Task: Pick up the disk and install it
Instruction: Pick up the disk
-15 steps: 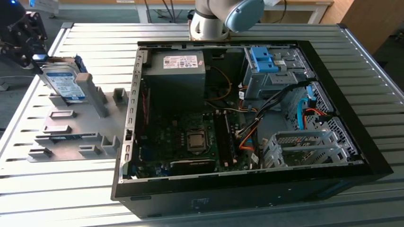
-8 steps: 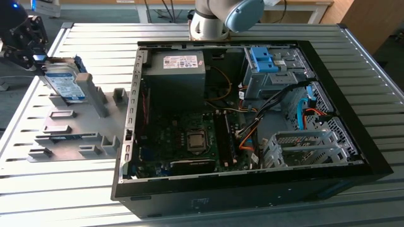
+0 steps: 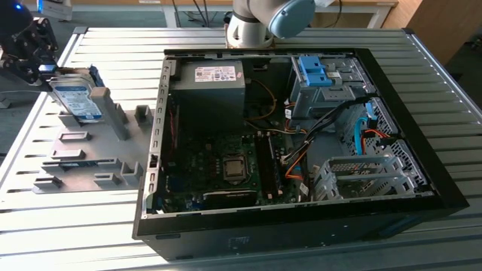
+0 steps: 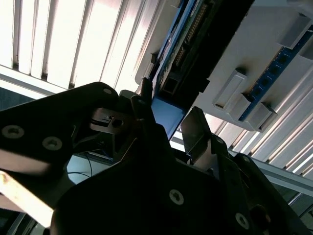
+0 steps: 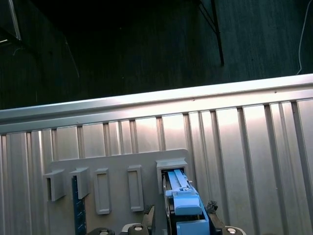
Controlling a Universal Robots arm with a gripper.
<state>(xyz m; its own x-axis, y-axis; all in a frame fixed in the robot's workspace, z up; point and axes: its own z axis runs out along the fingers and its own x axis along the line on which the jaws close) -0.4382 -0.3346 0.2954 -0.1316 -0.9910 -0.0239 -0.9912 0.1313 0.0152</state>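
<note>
The disk (image 3: pixel 76 97), a silver drive with a white-and-blue label in a blue bracket, stands on edge in a slot of the grey fixture plate (image 3: pixel 90 161) at the exterior view's left. My gripper (image 3: pixel 43 70) is at its upper far edge. Both wrist views show the gripper (image 4: pixel 168 110) (image 5: pixel 180 215) straddling the disk's blue end (image 4: pixel 166 116) (image 5: pixel 186 205). A narrow gap shows beside one finger (image 5: pixel 149 214), so it reads as open. The disk still sits in its slot. The open computer case (image 3: pixel 421 195) lies at the right, with its blue drive bay (image 3: pixel 316 70) at the far side.
The grey plate carries several raised holders (image 3: pixel 119 113) and a blue memory stick (image 3: pixel 79 164). A grey power supply (image 3: pixel 209 84), motherboard (image 3: pixel 226 166), cables (image 3: pixel 297 152) and a metal cage (image 3: pixel 362 175) crowd the case. The arm's base (image 3: pixel 260 22) stands behind it on the ribbed metal table (image 3: pixel 68 226).
</note>
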